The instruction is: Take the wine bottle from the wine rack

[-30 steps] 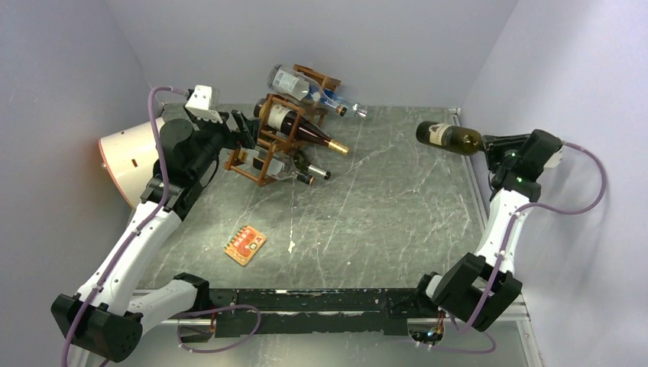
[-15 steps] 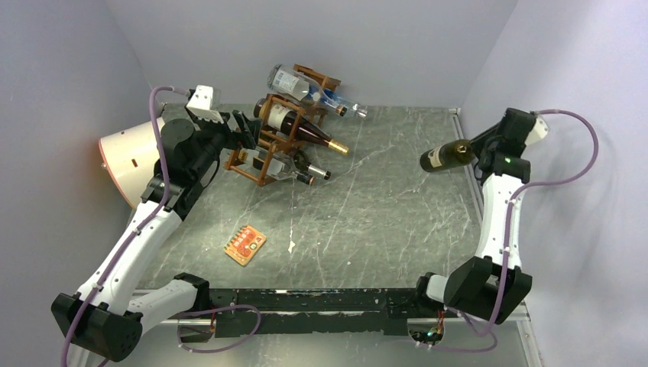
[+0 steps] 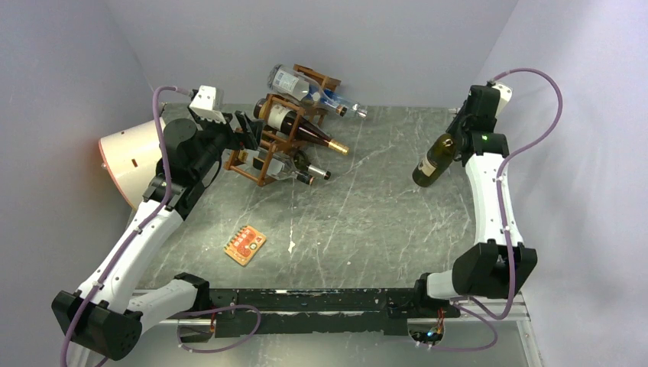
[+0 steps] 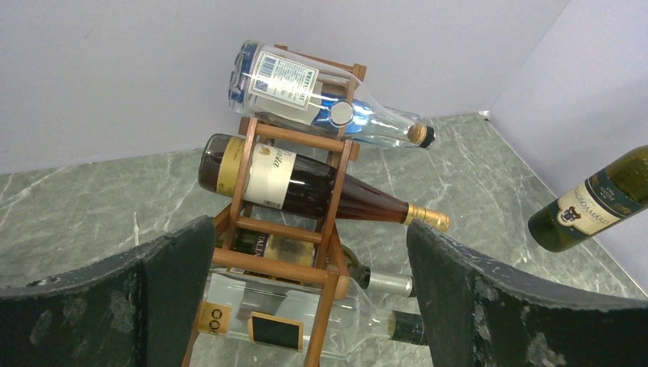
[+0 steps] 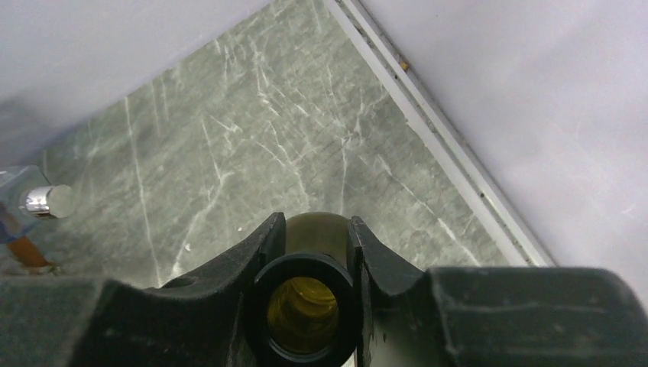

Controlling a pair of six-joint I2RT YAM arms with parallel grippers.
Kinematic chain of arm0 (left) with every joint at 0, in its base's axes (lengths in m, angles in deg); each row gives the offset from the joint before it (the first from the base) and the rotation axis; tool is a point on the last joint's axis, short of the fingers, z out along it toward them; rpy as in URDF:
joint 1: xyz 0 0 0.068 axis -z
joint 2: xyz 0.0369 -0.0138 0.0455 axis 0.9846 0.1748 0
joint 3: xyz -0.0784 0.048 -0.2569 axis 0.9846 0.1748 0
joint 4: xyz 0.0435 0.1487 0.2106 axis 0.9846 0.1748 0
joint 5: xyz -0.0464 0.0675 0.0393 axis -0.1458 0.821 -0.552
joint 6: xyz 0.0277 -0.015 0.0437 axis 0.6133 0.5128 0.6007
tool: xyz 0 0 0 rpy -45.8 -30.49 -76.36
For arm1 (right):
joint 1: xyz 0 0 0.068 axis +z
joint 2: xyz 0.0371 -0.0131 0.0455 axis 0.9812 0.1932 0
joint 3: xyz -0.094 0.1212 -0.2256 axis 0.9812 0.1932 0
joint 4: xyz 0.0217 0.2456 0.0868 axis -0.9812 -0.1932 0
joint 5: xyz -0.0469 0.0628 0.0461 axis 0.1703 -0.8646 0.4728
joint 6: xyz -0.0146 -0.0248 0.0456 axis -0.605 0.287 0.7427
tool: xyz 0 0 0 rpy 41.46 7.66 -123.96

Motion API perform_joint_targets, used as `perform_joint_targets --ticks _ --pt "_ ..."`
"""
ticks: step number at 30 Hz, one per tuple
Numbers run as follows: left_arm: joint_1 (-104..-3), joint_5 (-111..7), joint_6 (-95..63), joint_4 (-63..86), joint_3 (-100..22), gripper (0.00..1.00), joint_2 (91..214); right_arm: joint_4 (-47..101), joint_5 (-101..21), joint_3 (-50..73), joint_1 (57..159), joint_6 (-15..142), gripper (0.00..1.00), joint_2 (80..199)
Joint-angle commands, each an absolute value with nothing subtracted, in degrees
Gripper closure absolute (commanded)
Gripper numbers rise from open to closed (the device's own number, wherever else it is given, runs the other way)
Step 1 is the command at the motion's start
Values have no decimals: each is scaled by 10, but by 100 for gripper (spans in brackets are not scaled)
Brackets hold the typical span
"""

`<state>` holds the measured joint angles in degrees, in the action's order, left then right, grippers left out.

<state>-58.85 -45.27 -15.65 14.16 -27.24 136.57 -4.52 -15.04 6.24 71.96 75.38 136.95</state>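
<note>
The reddish-brown wooden wine rack (image 3: 273, 145) stands at the back left and holds several bottles; it fills the left wrist view (image 4: 290, 252). My right gripper (image 3: 458, 140) is shut on the neck of a dark green wine bottle (image 3: 429, 162) with a pale label, held tilted above the right side of the table, away from the rack. In the right wrist view the fingers clamp the open bottle mouth (image 5: 308, 306). The bottle also shows at the right of the left wrist view (image 4: 592, 202). My left gripper (image 3: 246, 134) is open, its jaws wide on either side of the rack's left end.
A cream cylindrical drum (image 3: 130, 160) lies at the far left behind the left arm. A small orange card (image 3: 244, 245) lies on the marble table near the front. Lilac walls close the back and both sides. A metal rail (image 5: 435, 145) runs along the table's right edge.
My right arm has swung the green bottle from lying level near the right wall to hanging base-down and tilted, moving it left and lower. The left arm has not moved.
</note>
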Motion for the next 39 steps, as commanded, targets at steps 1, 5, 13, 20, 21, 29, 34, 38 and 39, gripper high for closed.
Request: perform_joint_targets --ticks 1,5,13,20,21,29,34,38,39 --pt "-583 -462 -154 139 -288 1 1368 -19 -128 1 734 697 100 1399" --pt "-582 -461 -153 139 -287 1 1367 -2 -121 2 745 679 100 1410" --pt "-582 -463 -154 140 -288 1 1371 44 -96 11 764 630 100 1426" --pt "-581 -459 -153 139 -287 1 1372 78 -101 44 765 624 100 1434" --pt "-581 -459 -153 139 -287 1 1372 83 -104 47 765 624 100 1435" --pt "-581 -455 -150 140 -286 1 1377 116 -105 84 766 631 100 1436" --pt "-580 -454 -150 139 -286 1 1378 121 -91 101 765 628 100 1430" --pt "-580 -456 -150 139 -286 1 1380 132 -95 117 765 630 88 1423" --pt "-580 -455 -150 140 -286 1 1381 135 -93 121 764 631 85 1420"
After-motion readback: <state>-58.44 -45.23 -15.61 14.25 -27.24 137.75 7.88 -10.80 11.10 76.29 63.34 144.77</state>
